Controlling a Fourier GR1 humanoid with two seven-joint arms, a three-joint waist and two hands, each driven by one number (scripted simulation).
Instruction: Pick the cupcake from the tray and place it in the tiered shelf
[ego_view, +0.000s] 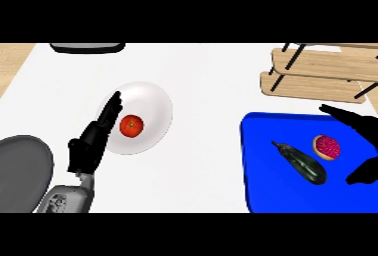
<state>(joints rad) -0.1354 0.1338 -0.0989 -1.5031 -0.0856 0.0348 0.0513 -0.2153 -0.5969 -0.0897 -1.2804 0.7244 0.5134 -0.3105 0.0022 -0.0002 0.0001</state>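
Head view. The cupcake (327, 147), pink-topped, lies on the blue tray (258, 150) toward the tray's 2 o'clock corner, untouched. My right hand (362, 125) spreads wide open around it, holding nothing: one dark part reaches in from the cupcake's 1 o'clock, another shows at its 5 o'clock, and the frame's right edge cuts off the palm and forearm. Just beside the cupcake, at its 8 o'clock, lies a dark eggplant (303, 162). The tiered shelf (314, 75), pale wood on black rods, stands on the white desk (207, 100) at the tray's 12 o'clock; its upper part is cropped. Well apart, at the tray's 9 o'clock, a white plate (151, 105) carries a tomato (131, 126). My left hand (92, 142) rests open, fingers straight, overlapping the plate's 9 o'clock rim. A grey round object (22, 172) at the desk's 8 o'clock and a dark object (87, 47) at 11 o'clock are cut off and hard to identify.
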